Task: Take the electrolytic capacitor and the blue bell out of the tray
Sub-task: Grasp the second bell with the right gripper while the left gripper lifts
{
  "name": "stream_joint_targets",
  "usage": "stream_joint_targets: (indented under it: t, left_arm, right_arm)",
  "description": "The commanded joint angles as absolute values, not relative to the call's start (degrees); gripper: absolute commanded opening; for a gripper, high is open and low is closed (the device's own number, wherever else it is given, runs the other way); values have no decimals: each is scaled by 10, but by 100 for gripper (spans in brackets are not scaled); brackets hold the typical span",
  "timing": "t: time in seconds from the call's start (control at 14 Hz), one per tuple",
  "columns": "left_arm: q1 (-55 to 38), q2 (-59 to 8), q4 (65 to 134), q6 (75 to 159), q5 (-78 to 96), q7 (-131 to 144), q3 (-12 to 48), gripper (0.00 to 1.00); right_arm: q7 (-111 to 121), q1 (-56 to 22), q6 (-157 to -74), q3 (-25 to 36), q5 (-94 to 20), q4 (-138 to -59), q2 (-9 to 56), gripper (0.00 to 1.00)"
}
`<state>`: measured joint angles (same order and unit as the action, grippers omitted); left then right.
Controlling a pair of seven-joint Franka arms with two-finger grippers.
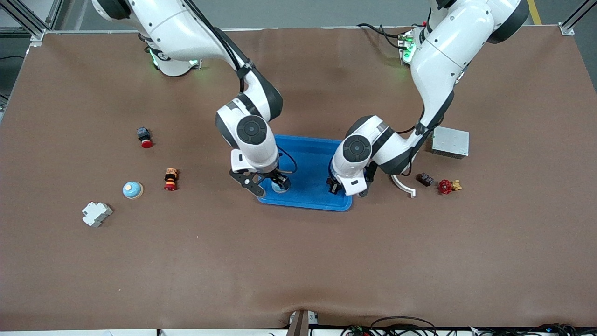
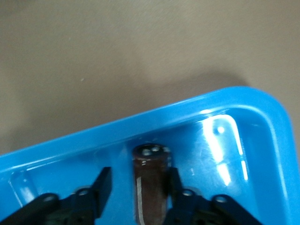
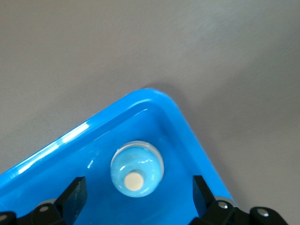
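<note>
A blue tray [image 1: 308, 158] lies mid-table. My right gripper [image 1: 273, 183] hangs open over the tray corner nearest the front camera at the right arm's end. In the right wrist view the light blue bell [image 3: 137, 168], with a cream button, sits in that corner [image 3: 159, 101] between the wide-open fingers of the gripper [image 3: 138, 194]. The bell shows in the front view [image 1: 280, 186]. My left gripper [image 1: 336, 185] is low over the tray's corner at the left arm's end. In the left wrist view a dark brown capacitor [image 2: 150, 183] lies in the tray [image 2: 140, 122] between its open fingers [image 2: 103, 185], a gap on one side.
A second blue bell [image 1: 132, 189], a red button [image 1: 145, 136], a red-and-black part [image 1: 170, 179] and a white block [image 1: 96, 213] lie toward the right arm's end. A silver box [image 1: 450, 142], a white curved piece [image 1: 403, 185], a brown part [image 1: 424, 178] and a red valve [image 1: 447, 186] lie toward the left arm's end.
</note>
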<state>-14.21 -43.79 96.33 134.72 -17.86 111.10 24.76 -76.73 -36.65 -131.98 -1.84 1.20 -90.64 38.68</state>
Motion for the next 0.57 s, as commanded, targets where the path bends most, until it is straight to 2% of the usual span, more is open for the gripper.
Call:
stream_joint_targets:
  t: [0.0,0.21,0.5]
  left_arm:
    - [-149,-419,951,1337,-200,1124,242,0]
    - [-142,-387,949,1328,-200,1121,243,0]
    - [-112,-325,952,1260,-192,1059,246,0]
  right_arm:
    - [-797,-384,-1338,-11,23,-884,415,100]
    - [-799,-392,-1354,-10,25,-884,431,100]
    - [-799,-395,-1359,-9,34,-885,442,100]
